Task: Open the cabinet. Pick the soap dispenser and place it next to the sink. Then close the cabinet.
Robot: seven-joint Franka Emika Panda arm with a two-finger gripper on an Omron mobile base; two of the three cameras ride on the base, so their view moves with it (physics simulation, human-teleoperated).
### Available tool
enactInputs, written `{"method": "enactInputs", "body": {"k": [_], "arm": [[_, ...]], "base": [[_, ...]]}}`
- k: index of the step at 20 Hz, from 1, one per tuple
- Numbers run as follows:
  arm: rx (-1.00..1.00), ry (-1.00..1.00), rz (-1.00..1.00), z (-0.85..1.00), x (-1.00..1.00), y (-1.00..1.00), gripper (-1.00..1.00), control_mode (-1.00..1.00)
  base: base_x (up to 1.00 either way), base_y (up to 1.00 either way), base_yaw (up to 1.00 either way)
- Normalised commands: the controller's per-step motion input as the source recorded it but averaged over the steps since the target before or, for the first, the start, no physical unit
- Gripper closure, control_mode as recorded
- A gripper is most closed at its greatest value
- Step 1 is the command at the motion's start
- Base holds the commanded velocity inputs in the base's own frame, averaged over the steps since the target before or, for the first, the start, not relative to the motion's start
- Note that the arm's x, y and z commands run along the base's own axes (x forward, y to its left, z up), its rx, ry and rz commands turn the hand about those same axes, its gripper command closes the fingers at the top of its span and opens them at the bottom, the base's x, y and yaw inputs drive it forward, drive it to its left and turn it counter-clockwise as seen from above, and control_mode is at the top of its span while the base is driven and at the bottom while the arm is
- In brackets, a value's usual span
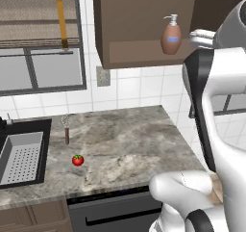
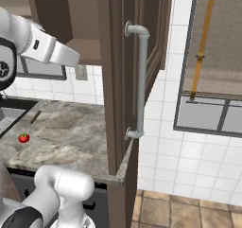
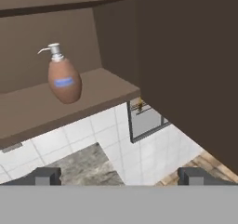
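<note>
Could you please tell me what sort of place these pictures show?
Most likely a home kitchen: a grey marbled stone counter with a black-rimmed sink, white wall tiles, and an open dark brown wall cabinet.

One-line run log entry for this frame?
cabinet: open | soap dispenser: upright on shelf, untouched | fingers: open, empty, short of it | sink: nothing placed beside

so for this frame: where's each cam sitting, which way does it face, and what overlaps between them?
Left base view: behind the arm on its left, facing forward and down over the counter, sink and open cabinet with the soap dispenser; white arm at right.
Right base view: behind on its right, facing the opened cabinet door and its bar handle; arm at left.
Hand view: on the hand, looking along its spread fingers at the soap dispenser on the shelf.
Shared: both base views show the tomato and counter.
</note>
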Motion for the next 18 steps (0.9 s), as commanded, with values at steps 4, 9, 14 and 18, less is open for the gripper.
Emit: {"method": "enactInputs", "body": {"k": [4,9,14,18], "arm": [[-0.01,0.11,0.16,0.16,0.52,-0.04,-1.0,-1.0],[-0.02,0.13,0.14,0.16,0.57,0.0,-1.0,-1.0],[-0.03,0.06,0.16,0.1,0.55,0.0,-1.0,-1.0],[-0.02,-0.01,0.14,-0.02,0.46,-0.01,-1.0,-1.0]], "base": [[0.0,0.0,0.0],[0.0,0.0,0.0],[0.0,0.0,0.0],[0.0,0.0,0.0]]}}
